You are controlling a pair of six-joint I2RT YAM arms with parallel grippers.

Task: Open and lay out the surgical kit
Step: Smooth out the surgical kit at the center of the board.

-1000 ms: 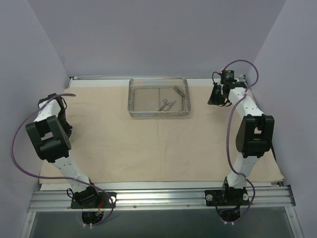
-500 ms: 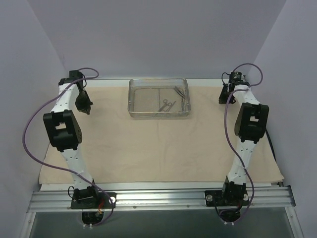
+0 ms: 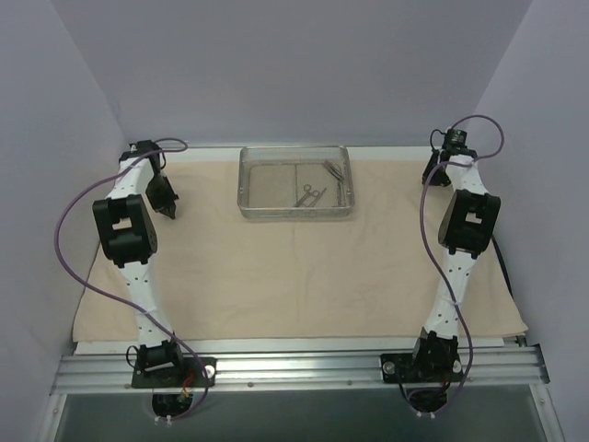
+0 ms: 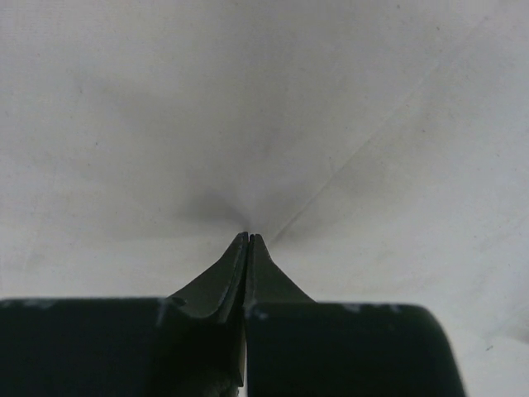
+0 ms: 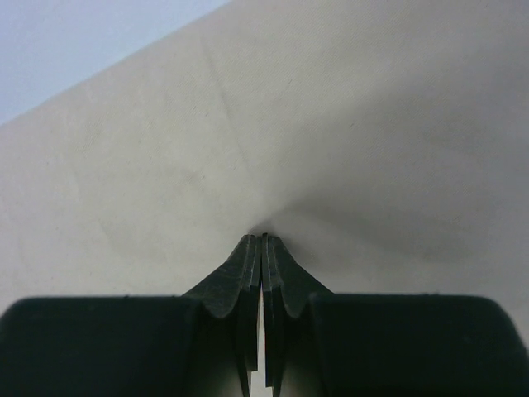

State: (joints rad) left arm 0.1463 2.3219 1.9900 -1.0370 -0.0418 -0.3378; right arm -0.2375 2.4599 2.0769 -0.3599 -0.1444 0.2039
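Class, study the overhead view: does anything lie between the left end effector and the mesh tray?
Nothing visible does. Only bare cloth lies between the left end effector and the mesh tray, which sits to its right near the far edge.

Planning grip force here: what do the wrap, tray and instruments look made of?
The cloth wrap looks like matte beige fabric, with soft creases and fold lines. The tray is silvery wire mesh, probably metal, with a see-through floor. The instruments are thin grey metal, likely steel, but too small to confirm.
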